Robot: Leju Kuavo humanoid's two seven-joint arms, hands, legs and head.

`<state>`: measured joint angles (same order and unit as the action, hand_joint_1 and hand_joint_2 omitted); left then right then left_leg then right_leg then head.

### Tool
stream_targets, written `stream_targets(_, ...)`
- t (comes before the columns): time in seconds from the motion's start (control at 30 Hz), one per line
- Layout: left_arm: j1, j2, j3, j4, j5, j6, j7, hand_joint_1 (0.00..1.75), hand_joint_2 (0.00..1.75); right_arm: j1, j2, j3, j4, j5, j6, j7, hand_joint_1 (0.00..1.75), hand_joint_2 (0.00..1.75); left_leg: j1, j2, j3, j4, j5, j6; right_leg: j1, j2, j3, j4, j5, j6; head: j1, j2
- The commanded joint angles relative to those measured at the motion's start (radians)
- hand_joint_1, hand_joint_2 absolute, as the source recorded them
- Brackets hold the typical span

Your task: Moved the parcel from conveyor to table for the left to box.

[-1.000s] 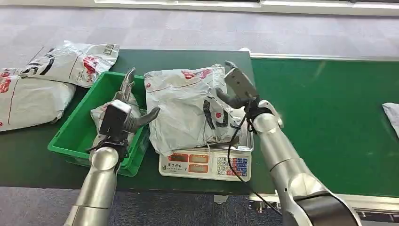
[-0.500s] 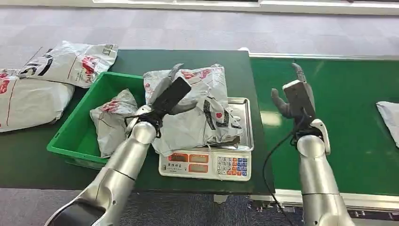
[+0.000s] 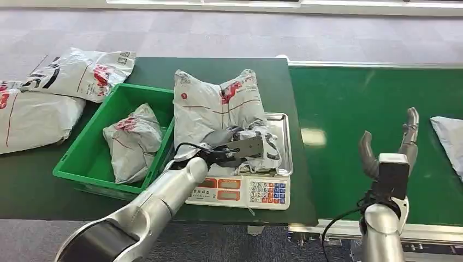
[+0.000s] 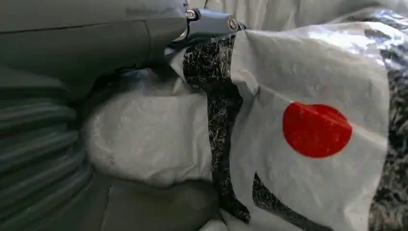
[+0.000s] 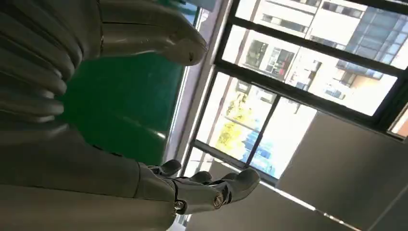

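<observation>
Now the left robot hand holds the near end of the parcel lying on the scale; the right robot hand hangs spread over the conveyor; 1 bag sits in the green box; 2 bags lie on the tabletop.

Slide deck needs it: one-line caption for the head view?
Left hand grips the parcel on the scale beside the green bin; right hand open over the conveyor.
</observation>
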<state>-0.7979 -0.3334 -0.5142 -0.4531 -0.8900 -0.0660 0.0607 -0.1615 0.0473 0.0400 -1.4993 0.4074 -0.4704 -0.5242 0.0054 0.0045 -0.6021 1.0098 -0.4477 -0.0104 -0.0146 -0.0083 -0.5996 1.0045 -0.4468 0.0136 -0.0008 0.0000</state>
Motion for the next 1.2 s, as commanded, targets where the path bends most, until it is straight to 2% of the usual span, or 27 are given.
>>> stream_targets(0.03,-0.032,0.027,-0.069,0.164,-0.023,-0.041,0.028,1.75,1.75,0.055,0.018,-0.01,-0.055,-0.009,0.003,-0.012,0.0,1.75,0.0,0.001,0.005,-0.003,0.0,0.0,0.0,0.002,0.004,-0.003,0.0,-0.001,0.0,0.0)
stream_targets(0.17,-0.037,0.036,-0.026,0.152,-0.01,-0.018,0.02,1.75,1.75,0.039,0.022,0.005,-0.029,-0.002,0.008,-0.001,0.0,1.75,0.0,0.002,0.006,-0.002,0.0,0.0,0.0,0.003,0.006,-0.002,0.001,-0.001,0.0,0.0)
stream_targets(0.53,-0.039,0.036,-0.012,0.149,-0.001,-0.012,0.019,1.75,1.75,0.04,0.023,0.001,-0.03,-0.002,0.008,0.001,0.0,1.75,0.0,0.002,0.011,-0.003,0.0,0.0,0.0,0.003,0.011,-0.003,0.001,-0.001,0.0,0.0)
stream_targets(0.63,-0.053,0.051,0.05,0.117,0.033,0.066,-0.016,1.75,1.75,0.052,0.027,-0.012,-0.036,0.005,0.013,0.004,0.0,1.75,0.0,0.002,0.011,-0.003,0.0,0.0,0.0,0.003,0.011,-0.003,0.001,-0.001,0.0,0.0)
stream_targets(0.77,-0.105,0.067,0.183,0.036,0.125,0.231,-0.145,1.75,1.75,0.072,0.014,-0.043,-0.063,0.003,0.018,0.005,0.0,1.75,0.001,0.001,0.007,0.0,0.0,0.0,0.0,0.002,0.008,0.0,0.001,-0.001,0.0,0.0)
stream_targets(0.83,-0.104,0.09,0.248,-0.105,0.18,0.354,-0.248,1.75,1.75,0.11,0.02,-0.067,-0.095,0.004,0.017,0.003,0.0,1.75,0.001,0.0,0.005,0.001,0.0,0.0,0.001,0.001,0.006,0.001,0.001,-0.001,0.0,0.0)
stream_targets(0.93,-0.085,0.107,0.248,-0.192,0.177,0.305,-0.215,1.75,1.75,0.128,0.023,-0.076,-0.111,0.003,0.026,-0.005,0.0,1.75,0.001,-0.001,0.004,0.001,0.001,-0.001,0.001,0.0,0.005,0.001,0.0,-0.001,0.0,0.0)
stream_targets(1.07,-0.071,0.101,0.242,-0.186,0.173,0.321,-0.215,1.75,1.75,0.122,0.027,-0.076,-0.106,0.004,0.025,-0.006,0.0,1.75,0.0,0.001,0.008,-0.002,0.001,0.0,0.0,0.002,0.008,-0.002,0.0,-0.001,-0.001,0.0)
stream_targets(1.2,-0.073,0.1,0.242,-0.174,0.174,0.328,-0.22,1.75,1.75,0.12,0.027,-0.075,-0.104,0.004,0.025,-0.006,0.0,1.75,0.0,0.0,0.005,-0.001,0.001,0.0,0.0,0.001,0.006,0.0,0.0,0.0,0.0,0.0)
